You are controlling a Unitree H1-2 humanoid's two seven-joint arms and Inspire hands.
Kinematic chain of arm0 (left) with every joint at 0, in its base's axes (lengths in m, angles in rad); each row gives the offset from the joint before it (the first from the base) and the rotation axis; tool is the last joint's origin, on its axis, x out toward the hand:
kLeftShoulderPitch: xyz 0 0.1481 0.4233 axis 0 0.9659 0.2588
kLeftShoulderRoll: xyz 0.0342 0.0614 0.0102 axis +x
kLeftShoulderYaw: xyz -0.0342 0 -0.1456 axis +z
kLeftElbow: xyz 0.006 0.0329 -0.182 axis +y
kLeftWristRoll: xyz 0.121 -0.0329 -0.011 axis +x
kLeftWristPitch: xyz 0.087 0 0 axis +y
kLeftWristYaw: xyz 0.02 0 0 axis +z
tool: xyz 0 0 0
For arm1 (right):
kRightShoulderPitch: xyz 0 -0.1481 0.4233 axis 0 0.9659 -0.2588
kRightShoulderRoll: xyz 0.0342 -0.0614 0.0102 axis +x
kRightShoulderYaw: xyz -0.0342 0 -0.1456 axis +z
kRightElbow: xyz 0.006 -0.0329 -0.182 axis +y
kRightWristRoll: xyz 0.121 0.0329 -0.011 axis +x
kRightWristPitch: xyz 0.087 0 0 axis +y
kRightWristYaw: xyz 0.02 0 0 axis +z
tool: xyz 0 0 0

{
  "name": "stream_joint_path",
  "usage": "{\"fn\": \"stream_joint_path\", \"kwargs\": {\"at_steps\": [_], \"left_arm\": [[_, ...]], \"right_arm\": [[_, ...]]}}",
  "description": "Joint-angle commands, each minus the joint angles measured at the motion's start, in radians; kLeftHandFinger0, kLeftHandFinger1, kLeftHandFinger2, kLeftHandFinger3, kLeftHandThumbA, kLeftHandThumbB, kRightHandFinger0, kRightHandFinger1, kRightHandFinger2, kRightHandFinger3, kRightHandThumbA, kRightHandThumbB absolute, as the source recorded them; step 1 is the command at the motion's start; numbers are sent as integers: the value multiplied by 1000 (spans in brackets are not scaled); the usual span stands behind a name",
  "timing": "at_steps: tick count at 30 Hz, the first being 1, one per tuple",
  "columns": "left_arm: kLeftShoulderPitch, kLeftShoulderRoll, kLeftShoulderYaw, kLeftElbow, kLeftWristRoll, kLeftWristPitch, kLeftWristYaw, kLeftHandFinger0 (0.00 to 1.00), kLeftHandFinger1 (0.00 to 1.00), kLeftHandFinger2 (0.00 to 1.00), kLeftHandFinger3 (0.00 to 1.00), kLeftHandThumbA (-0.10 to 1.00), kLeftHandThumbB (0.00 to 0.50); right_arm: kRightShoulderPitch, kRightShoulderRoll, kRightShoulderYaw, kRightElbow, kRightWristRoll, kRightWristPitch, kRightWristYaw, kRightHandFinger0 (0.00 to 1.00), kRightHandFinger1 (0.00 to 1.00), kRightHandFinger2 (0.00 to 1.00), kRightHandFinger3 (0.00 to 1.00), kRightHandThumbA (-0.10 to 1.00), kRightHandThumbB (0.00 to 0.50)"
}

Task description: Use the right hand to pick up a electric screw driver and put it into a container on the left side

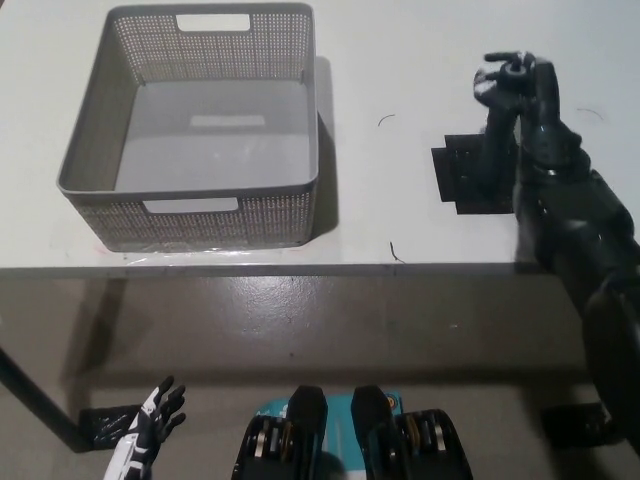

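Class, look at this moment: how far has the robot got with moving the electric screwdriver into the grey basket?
Done: the right robot hand has reached the electric screwdriver, which stands upright on its black mat. In hand: its fingers are wrapped around the tool's top. Left: lifting it, carrying it over and releasing it into the grey basket, which holds nothing. The left robot hand rests low, fingers apart.

The grey rectangular plastic basket (190, 130), near the white table's (380, 60) left edge, has finely perforated walls and a smooth, matt floor. The table top looks smooth and matt, with a flat black matt square mat (472, 180) towards its right edge. The black hard-shelled right hand (520, 95) shows a slight sheen.
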Motion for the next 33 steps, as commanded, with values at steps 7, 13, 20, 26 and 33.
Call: {"fn": "stream_joint_path", "kwargs": {"at_steps": [7, 13, 20, 26, 33], "left_arm": [[11, 13, -8, -6, -16, -49, -25, 1000, 1000, 1000, 1000, 1000, 186], [32, 10, -6, -12, -9, -48, -18, 1000, 1000, 1000, 1000, 1000, 192], [21, 12, -4, -1, -5, -45, -20, 1000, 1000, 1000, 1000, 1000, 195], [29, 8, -3, 6, -2, -58, -17, 1000, 1000, 1000, 1000, 1000, 170], [28, 13, 0, 8, -6, -60, -20, 1000, 1000, 1000, 1000, 1000, 186]], "right_arm": [[-50, 23, 22, -4, 7, -53, -106, 0, 124, 557, 570, -100, 143], [-41, 35, 15, -6, 19, -64, -121, 0, 119, 527, 530, -100, 153], [-58, 48, 12, -15, 24, -95, -128, 0, 50, 443, 430, -100, 162], [-52, 62, 6, -17, 32, -98, -134, 0, 0, 409, 420, -100, 165], [-88, 76, -9, -44, 51, -172, -119, 0, 124, 610, 627, -100, 123]]}}
